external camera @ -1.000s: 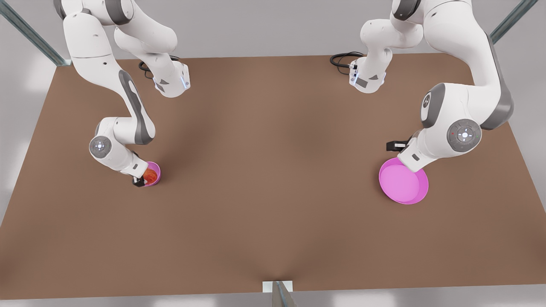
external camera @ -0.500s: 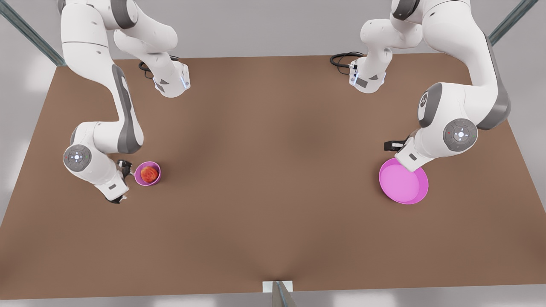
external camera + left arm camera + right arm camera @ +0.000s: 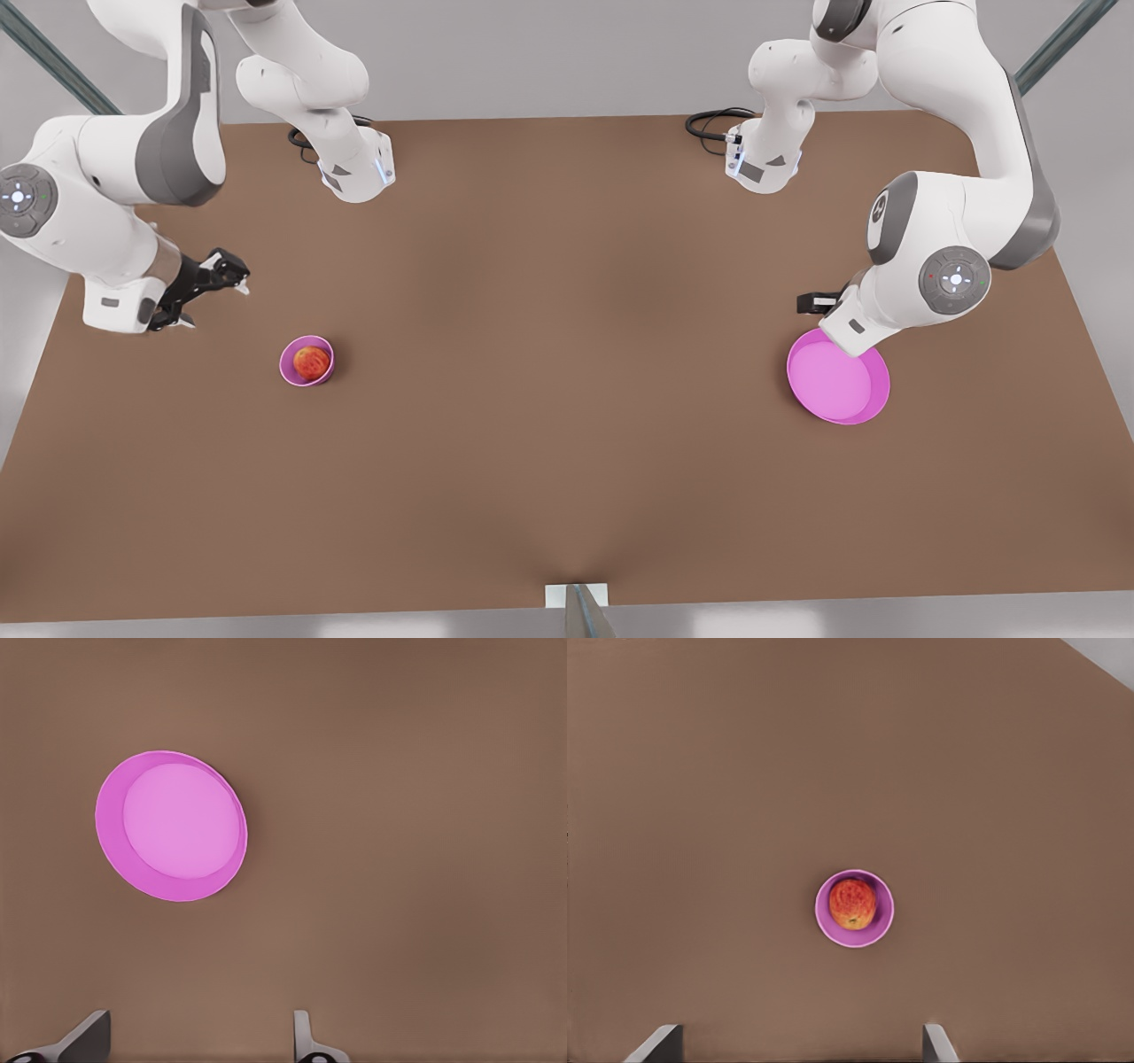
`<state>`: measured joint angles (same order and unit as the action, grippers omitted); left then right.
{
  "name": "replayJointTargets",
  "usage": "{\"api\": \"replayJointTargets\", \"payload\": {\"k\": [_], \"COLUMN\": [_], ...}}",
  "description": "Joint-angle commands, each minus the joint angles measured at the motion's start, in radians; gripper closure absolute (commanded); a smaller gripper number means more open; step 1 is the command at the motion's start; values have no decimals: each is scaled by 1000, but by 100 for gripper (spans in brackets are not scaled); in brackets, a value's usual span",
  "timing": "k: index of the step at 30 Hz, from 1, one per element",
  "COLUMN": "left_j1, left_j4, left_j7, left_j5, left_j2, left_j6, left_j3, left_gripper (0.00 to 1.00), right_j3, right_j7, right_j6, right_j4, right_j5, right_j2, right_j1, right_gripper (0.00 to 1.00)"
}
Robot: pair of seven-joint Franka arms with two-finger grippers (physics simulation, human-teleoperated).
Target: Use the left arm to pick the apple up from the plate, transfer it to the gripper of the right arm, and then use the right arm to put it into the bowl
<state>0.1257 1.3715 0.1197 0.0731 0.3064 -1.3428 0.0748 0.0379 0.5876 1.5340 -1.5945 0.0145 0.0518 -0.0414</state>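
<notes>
I see a brown table [image 3: 567, 399] from above, with 2 white arms reaching over it. The apple [image 3: 311, 361], red and orange, sits inside a small pink bowl [image 3: 292, 370] toward the front view's left. A wider pink plate [image 3: 837, 381] lies bare toward the front view's right, well apart from the bowl.

My right hand [image 3: 205, 288] hangs above the table at the front view's left edge, up and away from the bowl; in its wrist view the apple [image 3: 852, 903] rests in the bowl [image 3: 879, 926] far below, and 2 fingertips [image 3: 656, 1044] stand wide apart, gripping nothing.

My left hand [image 3: 199, 1041] hovers over the plate's far rim at the front view's right; its wrist view looks down on the plate [image 3: 111, 828], with its fingers [image 3: 306, 1038] spread wide and free
</notes>
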Motion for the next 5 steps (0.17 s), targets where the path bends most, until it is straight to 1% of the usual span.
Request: {"api": "replayJointTargets", "payload": {"k": [1,5], "left_j1": [0,-1], "left_j4": [0,0], "left_j7": [5,5], "left_j5": [1,1], "left_j2": [-1,-1], "left_j6": [1,-1], "left_j3": [0,-1], "left_gripper": [0,0], "right_j3": [4,11], "right_j7": [-588,-588], "right_j6": [-77,-77], "right_j4": [2,1], "right_j5": [-4,-1], "right_j2": [-3,-1], "right_j1": [-3,-3], "right_gripper": [0,0]}}
